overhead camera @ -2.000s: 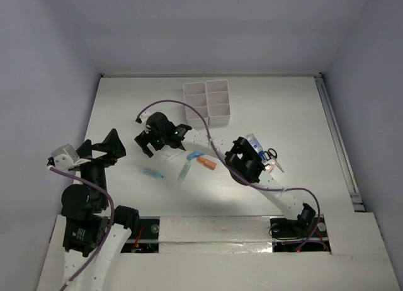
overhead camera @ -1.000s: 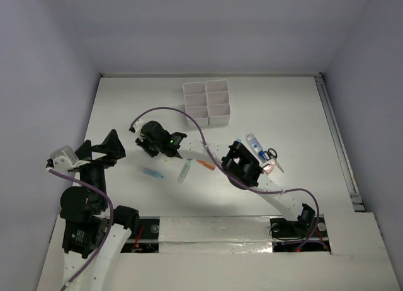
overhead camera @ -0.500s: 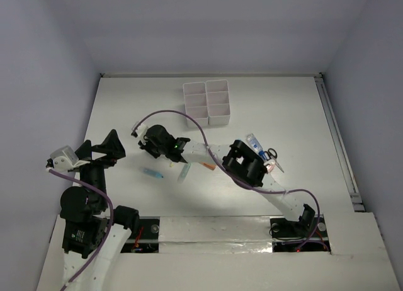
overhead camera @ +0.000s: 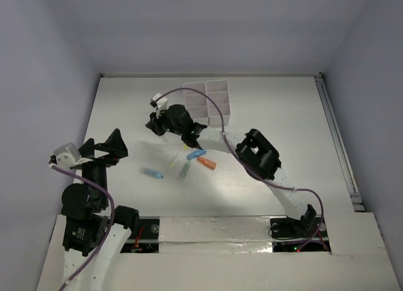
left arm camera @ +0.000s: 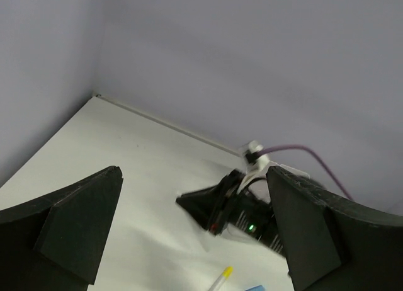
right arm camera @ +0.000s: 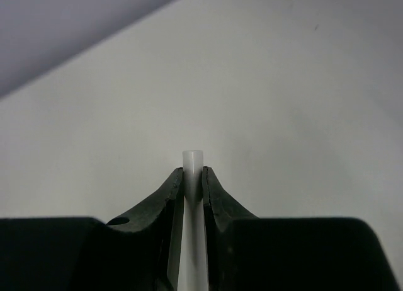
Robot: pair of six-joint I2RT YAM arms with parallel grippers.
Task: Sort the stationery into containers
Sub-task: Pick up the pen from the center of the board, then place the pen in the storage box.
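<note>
Right arm's fingers (right arm camera: 165, 199) clenched on the thin white pen. The pads pinch the barrel close to its white end, so most of its length trails back under the wrist. The white plastic six-compartment organizer (overhead camera: 219, 119) sits just beyond these fingers, partly covered by the arm. A short blue marker (overhead camera: 196, 155), an orange marker (overhead camera: 207, 164), a pale-green marker (overhead camera: 184, 171) and a second blue marker (overhead camera: 152, 173) lie on the white surface (overhead camera: 126, 114) on the fingers' near side. Left arm's fingers (left arm camera: 75, 228) spread wide and empty, well apart from all of it. Risks, as judged: the pinch is narrow and off-centre, so the pen may swivel or slide out on the way over. The trailing end could catch a compartment wall and shove the light organizer. The pen looks longer than a compartment is wide, so it may lean and tip out on release. Cannot tell whether the trailing end is off the surface. Writing: none legible in any view, no brand marks, only a green indicator light (left arm camera: 252, 227) on the right wrist.
</note>
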